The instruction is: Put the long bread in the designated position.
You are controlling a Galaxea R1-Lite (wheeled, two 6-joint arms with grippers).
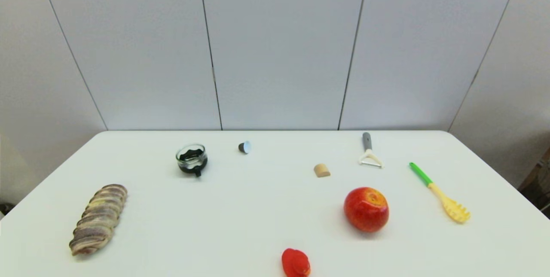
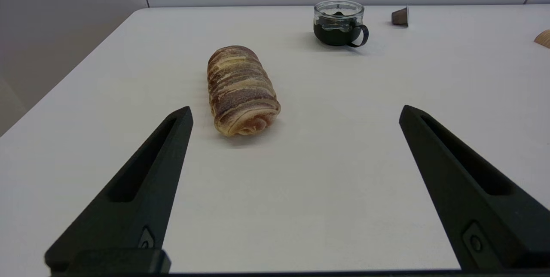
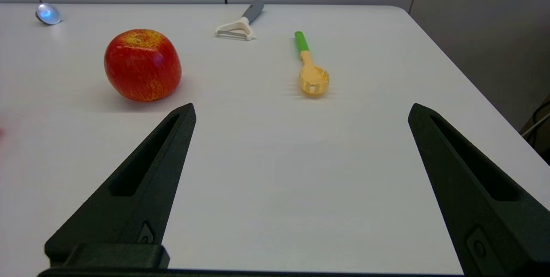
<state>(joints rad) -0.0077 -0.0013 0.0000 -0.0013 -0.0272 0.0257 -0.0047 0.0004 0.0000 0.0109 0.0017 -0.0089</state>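
Brown-and-cream striped long bread [image 1: 99, 220] (red, yellow-flecked apple [image 1: 366, 209]).

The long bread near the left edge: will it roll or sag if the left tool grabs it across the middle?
The long bread lies flat on the table, so it probably will not roll lengthwise. Its rounded sides may let it rock sideways if nudged. The crosswise ridges suggest some grip, though stiffness cannot be told. The left tool is open, short of it.

A glass cup [image 1: 191, 159] and a small capsule [image 1: 245, 147] sit near the worktop's [image 1: 240, 212] far edge, with a cork block [image 1: 321, 170] and peeler [image 1: 368, 151]. Toward the right edge lie an apple [image 1: 366, 209] and a green-handled pasta spoon [image 1: 439, 193]; a red object [image 1: 295, 263] sits at the near edge.
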